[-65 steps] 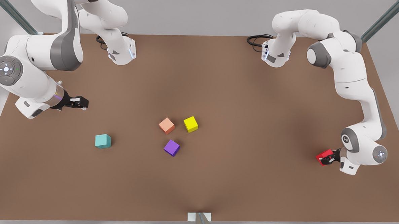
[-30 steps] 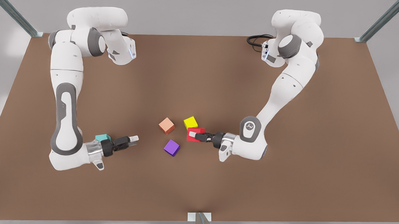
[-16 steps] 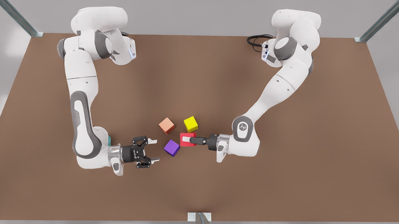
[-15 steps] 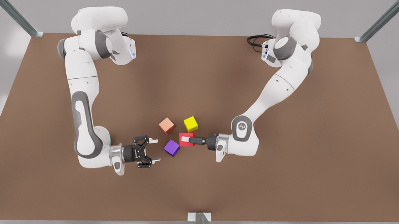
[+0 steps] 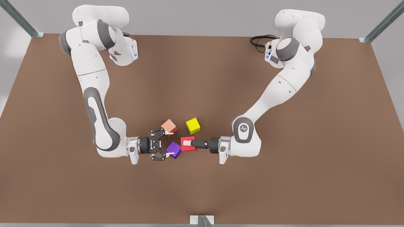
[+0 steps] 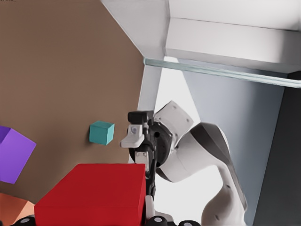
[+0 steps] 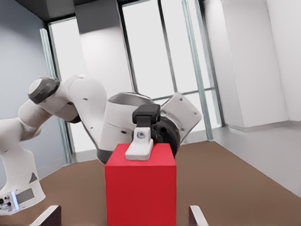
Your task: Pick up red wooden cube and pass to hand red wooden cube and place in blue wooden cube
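The red wooden cube (image 5: pixel 184 147) hangs just above the brown table (image 5: pixel 288 172), with my left gripper (image 5: pixel 190 143) shut on it from the front view's right. Up close, the red wooden cube (image 6: pixel 94 193) sits in that gripper's grasp. My right gripper (image 5: pixel 167 144), the hand, stands open a short way to the cube's left, apart from it. From that wrist, the red wooden cube (image 7: pixel 140 188) faces the open fingertips (image 7: pixel 51 214), with a white pad of the left gripper (image 7: pixel 139 149) on its top. The blue wooden cube (image 6: pixel 101 133) lies on the table behind the right gripper (image 6: pixel 137 148).
A purple cube (image 5: pixel 174 149) lies under the right gripper's tips, a salmon-orange cube (image 5: pixel 169 125) beside its upper finger. A yellow cube (image 5: pixel 193 125) sits just behind the red one. Both arm bases (image 5: pixel 122 53) stand at the table's far edge.
The right arm has swung its open gripper toward the front view's right, close to the red cube. The left gripper with the red cube has barely shifted.
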Controlling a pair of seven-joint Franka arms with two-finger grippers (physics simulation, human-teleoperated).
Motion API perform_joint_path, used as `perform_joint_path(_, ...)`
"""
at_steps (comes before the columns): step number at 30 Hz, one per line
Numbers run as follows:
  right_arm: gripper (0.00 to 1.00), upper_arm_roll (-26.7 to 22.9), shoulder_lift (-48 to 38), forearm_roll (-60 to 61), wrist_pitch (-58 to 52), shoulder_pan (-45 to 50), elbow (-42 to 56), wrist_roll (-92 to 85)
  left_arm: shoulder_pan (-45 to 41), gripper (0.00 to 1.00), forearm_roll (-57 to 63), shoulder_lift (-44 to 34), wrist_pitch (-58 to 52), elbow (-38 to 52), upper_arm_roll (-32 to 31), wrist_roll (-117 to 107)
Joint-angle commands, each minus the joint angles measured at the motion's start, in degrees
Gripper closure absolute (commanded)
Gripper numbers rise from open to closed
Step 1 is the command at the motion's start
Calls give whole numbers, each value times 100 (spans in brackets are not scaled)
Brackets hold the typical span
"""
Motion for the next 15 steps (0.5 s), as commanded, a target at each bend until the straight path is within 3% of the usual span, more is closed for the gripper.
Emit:
perform_joint_path(1, 0, 20, 9, 101, 320, 19, 0, -2641, -7, 48, -159, -9, -26, 2, -4, 1080)
perform_joint_path(15, 0, 135, 45, 408, 654, 177, 44, -2623, -16, 48, -159, -9, 1, 2, -75, 1088)
